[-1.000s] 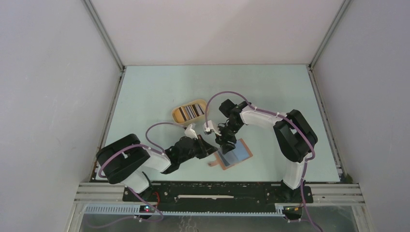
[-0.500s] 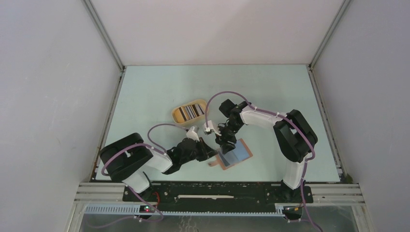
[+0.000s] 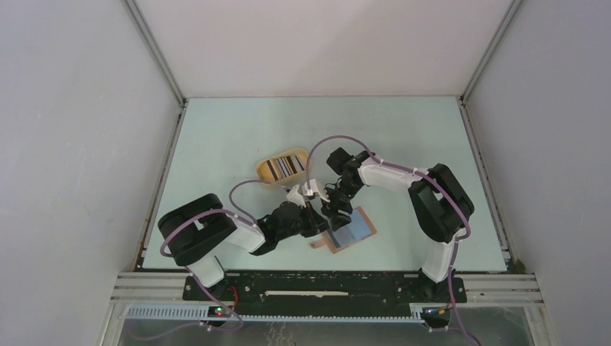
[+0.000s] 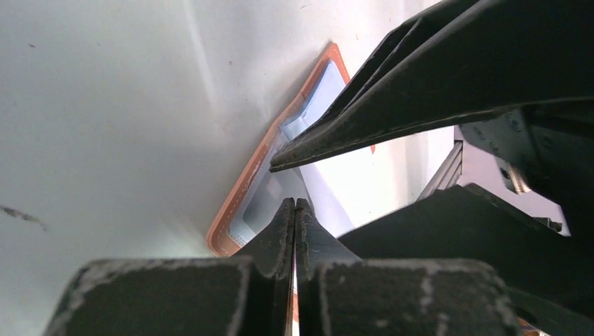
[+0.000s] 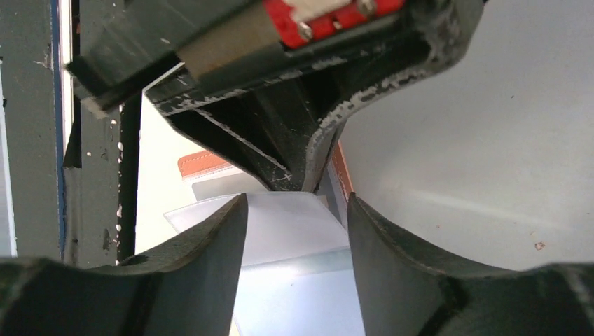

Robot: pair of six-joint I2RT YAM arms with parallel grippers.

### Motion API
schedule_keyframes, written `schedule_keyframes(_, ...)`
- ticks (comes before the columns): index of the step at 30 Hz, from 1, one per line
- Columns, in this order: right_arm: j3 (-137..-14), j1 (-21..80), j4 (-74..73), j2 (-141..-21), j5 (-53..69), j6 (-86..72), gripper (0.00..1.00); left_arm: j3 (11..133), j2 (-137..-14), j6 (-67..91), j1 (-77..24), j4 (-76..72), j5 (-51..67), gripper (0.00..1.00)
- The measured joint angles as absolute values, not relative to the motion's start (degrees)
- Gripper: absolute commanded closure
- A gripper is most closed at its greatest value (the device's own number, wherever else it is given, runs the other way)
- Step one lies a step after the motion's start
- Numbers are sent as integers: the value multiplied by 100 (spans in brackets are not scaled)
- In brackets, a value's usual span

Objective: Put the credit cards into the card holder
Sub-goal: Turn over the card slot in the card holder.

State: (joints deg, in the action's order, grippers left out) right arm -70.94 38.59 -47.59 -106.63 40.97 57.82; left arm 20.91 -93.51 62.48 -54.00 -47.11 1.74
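The card holder [image 3: 358,229] is seen lying open and flat on the worktop [image 3: 403,144], with its orange-edged rim and clear pockets turned upward. The left hand [image 4: 295,203] is shut tight with nothing between its fingers, and its tip is set at the holder's left side, just inside the rim. The right hand [image 5: 297,198] is held over the same end of the holder, tip to tip with the left hand. Its fingers stand moderately apart, and a pale pocket leaf of the holder is seen between and beneath them. Whether that leaf is touched cannot be told. Behind and to the left of the holder, well apart from it, a tray [image 3: 261,173] with cards [image 3: 282,167] is found.
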Motion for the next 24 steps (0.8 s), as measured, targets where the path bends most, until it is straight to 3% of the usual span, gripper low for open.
schedule_keyframes(5, -7094, 3776, -4825, -10433, 4213, 5743, 21, 2171, -9568, 6250, -5411, -4751, 233, 98)
schedule_keyframes(10, -7094, 3422, -4952, -9758, 4348, 5776, 20, 2324, -9657, 6248, -5417, -4794, 342, 95)
schedule_keyframes(20, -6761, 2589, -5234, -8285, 4515, 6086, 38, 3153, -10180, 6239, -5463, -4869, 622, 82)
schedule_keyframes(24, -6128, 2585, -5253, -7603, 4657, 6311, 57, 3605, -10562, 6219, -5485, -4751, 733, 82)
